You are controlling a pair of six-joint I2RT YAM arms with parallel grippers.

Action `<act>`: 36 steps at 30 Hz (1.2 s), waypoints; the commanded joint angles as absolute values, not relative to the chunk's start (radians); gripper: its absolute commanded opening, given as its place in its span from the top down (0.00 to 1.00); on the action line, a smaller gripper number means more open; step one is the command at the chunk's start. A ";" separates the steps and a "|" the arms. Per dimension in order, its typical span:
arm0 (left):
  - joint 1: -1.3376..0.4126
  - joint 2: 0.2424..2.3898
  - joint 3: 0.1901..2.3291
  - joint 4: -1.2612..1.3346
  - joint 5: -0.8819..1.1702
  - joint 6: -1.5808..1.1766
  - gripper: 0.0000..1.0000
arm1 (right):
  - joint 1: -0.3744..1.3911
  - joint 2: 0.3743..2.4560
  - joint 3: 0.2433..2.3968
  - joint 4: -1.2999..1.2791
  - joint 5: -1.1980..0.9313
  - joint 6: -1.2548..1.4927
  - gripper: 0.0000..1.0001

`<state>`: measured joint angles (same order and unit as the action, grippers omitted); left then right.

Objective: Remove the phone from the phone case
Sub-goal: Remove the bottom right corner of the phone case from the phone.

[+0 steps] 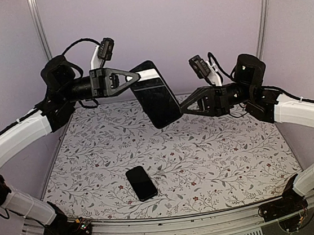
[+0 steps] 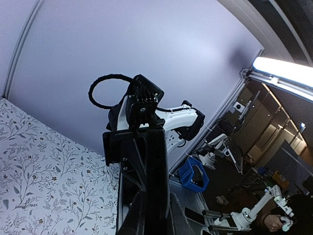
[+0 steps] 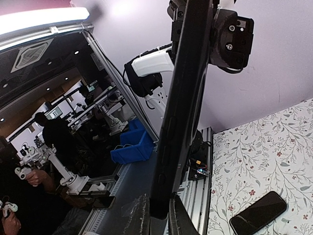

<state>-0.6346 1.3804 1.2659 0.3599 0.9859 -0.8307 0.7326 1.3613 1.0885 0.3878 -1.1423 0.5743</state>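
Note:
A black phone case hangs in the air above the far middle of the table, held at both ends. I cannot tell whether a phone sits inside it. My left gripper is shut on its upper left end; the case shows edge-on in the left wrist view between the fingers. My right gripper is shut on its lower right end; there too the case shows edge-on, with its side buttons showing. A black phone lies flat on the table near the front, also in the right wrist view.
The floral table cover spans the table, with lilac walls behind and at the sides. A metal rail runs along the near edge between the arm bases. Blue bins stand outside the cell.

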 commanded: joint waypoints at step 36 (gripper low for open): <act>-0.803 1.438 1.246 0.743 1.077 -1.102 1.00 | 0.769 1.433 1.257 0.193 -1.150 0.348 1.00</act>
<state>-0.7158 1.4094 1.2427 0.6750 1.0492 -1.0401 0.7662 1.3945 1.2049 0.3115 -1.3460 0.4702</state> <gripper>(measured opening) 0.103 0.089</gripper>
